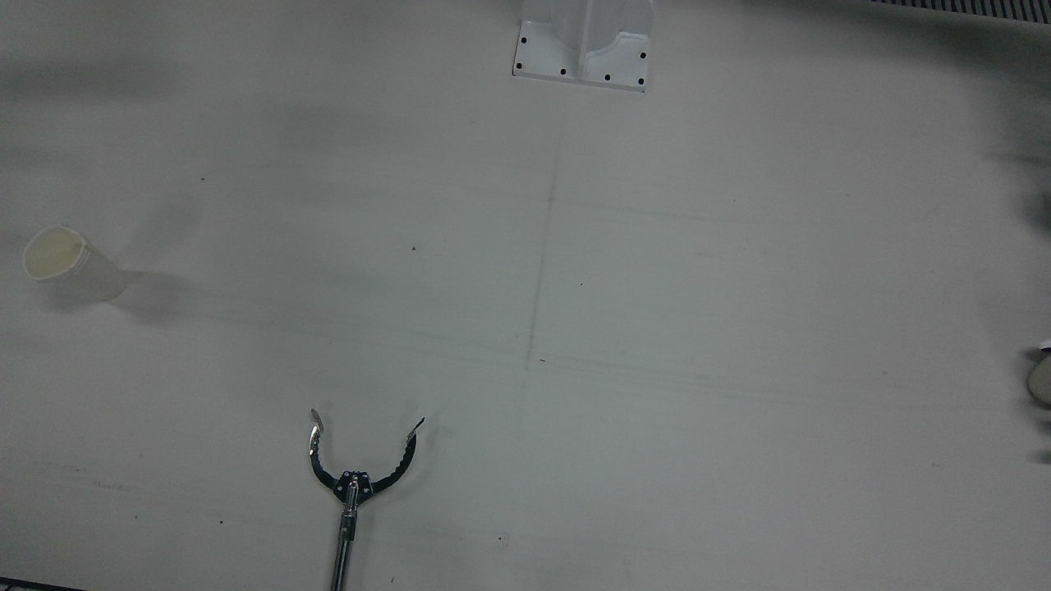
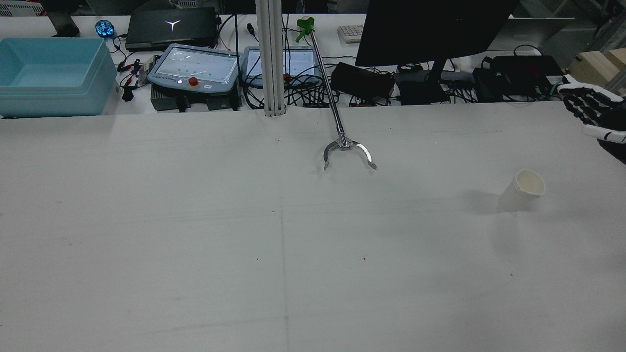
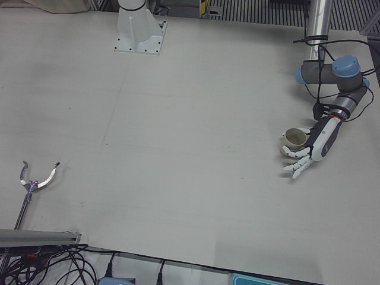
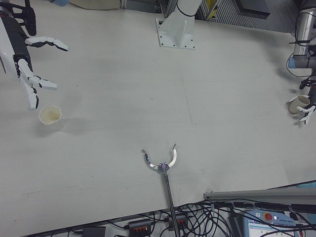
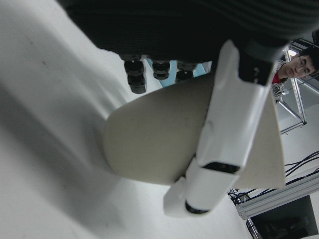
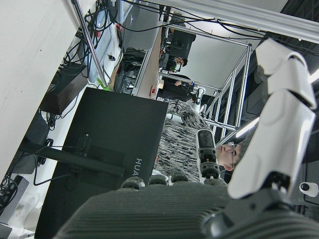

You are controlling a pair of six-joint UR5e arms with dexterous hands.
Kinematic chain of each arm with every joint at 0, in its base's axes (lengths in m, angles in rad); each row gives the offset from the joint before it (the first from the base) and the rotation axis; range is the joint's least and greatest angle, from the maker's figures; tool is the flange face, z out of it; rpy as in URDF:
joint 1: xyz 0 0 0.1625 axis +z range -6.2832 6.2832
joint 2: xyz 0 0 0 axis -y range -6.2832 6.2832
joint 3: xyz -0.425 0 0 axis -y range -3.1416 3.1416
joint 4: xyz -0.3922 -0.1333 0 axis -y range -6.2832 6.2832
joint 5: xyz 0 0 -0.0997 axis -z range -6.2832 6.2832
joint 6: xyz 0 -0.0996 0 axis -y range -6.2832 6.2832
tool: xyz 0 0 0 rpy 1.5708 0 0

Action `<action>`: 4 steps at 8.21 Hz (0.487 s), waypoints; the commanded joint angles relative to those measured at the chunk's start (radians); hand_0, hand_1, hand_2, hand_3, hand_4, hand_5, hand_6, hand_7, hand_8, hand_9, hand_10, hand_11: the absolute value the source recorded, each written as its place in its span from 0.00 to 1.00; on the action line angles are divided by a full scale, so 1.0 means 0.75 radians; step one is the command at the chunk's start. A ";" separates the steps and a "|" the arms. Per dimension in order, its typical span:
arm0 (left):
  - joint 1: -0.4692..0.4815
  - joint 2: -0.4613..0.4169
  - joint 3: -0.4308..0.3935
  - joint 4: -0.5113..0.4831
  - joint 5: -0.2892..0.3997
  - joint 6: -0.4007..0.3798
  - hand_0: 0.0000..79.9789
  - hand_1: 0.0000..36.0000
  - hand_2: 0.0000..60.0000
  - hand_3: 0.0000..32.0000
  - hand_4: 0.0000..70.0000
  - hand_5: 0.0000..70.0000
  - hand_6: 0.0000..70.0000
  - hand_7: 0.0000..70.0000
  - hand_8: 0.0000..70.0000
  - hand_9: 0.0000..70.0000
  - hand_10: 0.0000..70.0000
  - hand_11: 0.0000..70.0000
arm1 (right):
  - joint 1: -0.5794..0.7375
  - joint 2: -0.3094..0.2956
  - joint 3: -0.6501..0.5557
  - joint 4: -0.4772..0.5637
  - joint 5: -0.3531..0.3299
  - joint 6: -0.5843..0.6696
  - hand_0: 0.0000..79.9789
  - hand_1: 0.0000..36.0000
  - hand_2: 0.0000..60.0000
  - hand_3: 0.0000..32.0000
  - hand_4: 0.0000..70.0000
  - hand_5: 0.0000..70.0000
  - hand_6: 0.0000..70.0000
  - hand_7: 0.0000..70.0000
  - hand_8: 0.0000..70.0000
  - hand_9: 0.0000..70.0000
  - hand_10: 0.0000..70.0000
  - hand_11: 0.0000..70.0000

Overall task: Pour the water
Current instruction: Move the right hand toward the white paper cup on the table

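My left hand (image 3: 309, 151): at the desk's (image 1: 657, 287) edge on my left side, pointing nearly sideways, fingers closed around a paper cup (image 3: 294, 139).
Left cup, close up: my left hand's camera has the cup (image 5: 164, 139) between my thumb (image 5: 229, 129) and my other fingers (image 5: 135, 75). I cannot tell whether I am squeezing it or only cradling it.
Left cup, from the front: the front view cuts it off at its right border, so only a sliver shows.
My right hand (image 4: 29, 64): raised near the desk's edge on my right side, fingers spread wide, holding nothing. The rear view catches it (image 2: 594, 110) at that border too.
Right cup (image 4: 50, 115): upright on the desk, just beside my right hand and apart from it; the front view shows the cup (image 1: 70, 263) but not the hand.
Grabber tool (image 1: 361, 460): lying at the operators' edge, midway along it, claws apart.
Right hand camera: shows a monitor (image 6: 99, 149), neither cup.
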 commanded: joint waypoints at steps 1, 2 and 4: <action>0.000 0.000 0.000 0.001 0.000 -0.096 0.96 1.00 1.00 0.00 0.95 1.00 0.20 0.27 0.08 0.10 0.11 0.21 | 0.058 -0.014 -0.071 0.016 -0.055 0.036 0.59 0.51 0.41 0.00 0.05 0.41 0.03 0.03 0.00 0.00 0.00 0.00; 0.000 0.000 -0.012 0.013 0.000 -0.147 0.97 1.00 1.00 0.00 0.97 1.00 0.20 0.28 0.08 0.10 0.12 0.21 | 0.107 -0.014 -0.232 0.093 -0.084 0.038 0.60 0.60 0.42 0.00 0.00 0.31 0.00 0.00 0.00 0.00 0.00 0.00; 0.000 0.012 -0.124 0.154 0.002 -0.279 1.00 1.00 1.00 0.00 0.97 1.00 0.20 0.28 0.08 0.10 0.11 0.21 | 0.115 -0.016 -0.594 0.454 -0.078 0.060 0.60 0.58 0.37 0.00 0.00 0.17 0.00 0.00 0.00 0.00 0.00 0.00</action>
